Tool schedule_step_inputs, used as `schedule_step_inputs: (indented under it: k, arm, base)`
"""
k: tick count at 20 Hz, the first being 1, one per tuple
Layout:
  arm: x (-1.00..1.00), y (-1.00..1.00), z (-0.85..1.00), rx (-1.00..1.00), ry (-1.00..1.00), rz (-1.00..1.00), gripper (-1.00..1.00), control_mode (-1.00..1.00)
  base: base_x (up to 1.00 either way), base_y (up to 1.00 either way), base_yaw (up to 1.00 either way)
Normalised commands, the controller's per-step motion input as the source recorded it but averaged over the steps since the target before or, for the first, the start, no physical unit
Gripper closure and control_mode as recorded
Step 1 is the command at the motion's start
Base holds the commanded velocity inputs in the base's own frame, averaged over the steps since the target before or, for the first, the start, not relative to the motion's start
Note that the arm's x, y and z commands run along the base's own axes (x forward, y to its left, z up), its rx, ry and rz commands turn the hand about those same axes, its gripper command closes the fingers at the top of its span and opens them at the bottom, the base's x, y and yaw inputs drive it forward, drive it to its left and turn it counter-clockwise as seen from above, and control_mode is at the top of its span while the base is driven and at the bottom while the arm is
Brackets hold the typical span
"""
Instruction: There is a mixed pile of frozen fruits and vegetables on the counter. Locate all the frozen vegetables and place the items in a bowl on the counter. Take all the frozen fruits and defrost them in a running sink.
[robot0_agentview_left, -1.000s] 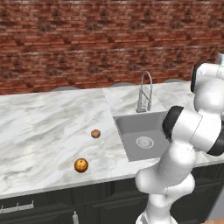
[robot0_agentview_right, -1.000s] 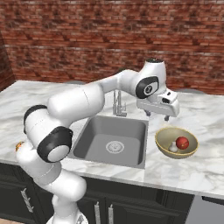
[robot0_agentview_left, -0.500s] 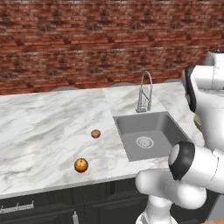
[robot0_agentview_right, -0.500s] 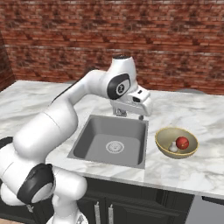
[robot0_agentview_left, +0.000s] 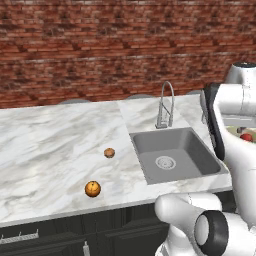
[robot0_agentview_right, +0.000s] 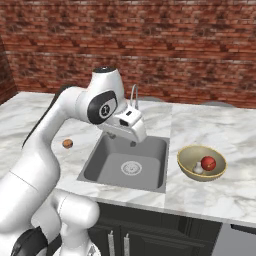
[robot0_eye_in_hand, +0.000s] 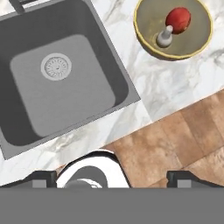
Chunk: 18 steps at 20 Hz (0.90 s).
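My gripper (robot0_agentview_right: 122, 140) hangs open and empty above the steel sink (robot0_agentview_right: 102, 165), its fingertips (robot0_eye_in_hand: 43, 177) spread wide in the hand view. The sink (robot0_eye_in_hand: 26, 26) has a round drain (robot0_eye_in_hand: 56, 66). To its right the tan-gold bowl (robot0_agentview_right: 186, 161) holds the red ball (robot0_agentview_right: 208, 163) and the pale mushroom (robot0_agentview_right: 198, 168), which appear in the hand view as the red ball (robot0_eye_in_hand: 178, 19) and mushroom (robot0_eye_in_hand: 165, 37) in the bowl (robot0_eye_in_hand: 140, 26). Left of the sink on the marble counter (robot0_agentview_left: 50, 145) lie the small brownish-orange ball (robot0_agentview_left: 109, 153) and the larger orange ball (robot0_agentview_left: 92, 188).
The curved chrome faucet (robot0_agentview_left: 165, 105) stands behind the sink. A brick wall (robot0_agentview_left: 100, 50) backs the counter. Dark cabinets (robot0_agentview_right: 150, 235) run below it, and brown floor tiles (robot0_eye_in_hand: 175, 140) show past the counter's front edge.
The arm has swung left from above the bowl to over the sink, the gripper staying open and empty. The balls, bowl and its contents have not moved.
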Motion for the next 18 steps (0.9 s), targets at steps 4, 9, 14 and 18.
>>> schedule_step_inputs:
  k: [4,9,14,18]
  arm:
    - [-0.58,0.73,-0.01,0.11,-0.07,0.08,-1.00,-1.00]
    - [-0.41,0.76,-0.05,0.11,-0.02,0.16,-1.00,-1.00]
    - [-0.27,0.80,-0.05,0.04,0.00,0.24,-1.00,-1.00]
    - [-0.25,0.87,-0.14,0.00,0.00,0.24,-1.00,-1.00]
  base:
    - [0.00,0.00,0.00]
    - [0.00,0.00,0.00]
    - [0.00,0.00,0.00]
    - [0.00,0.00,0.00]
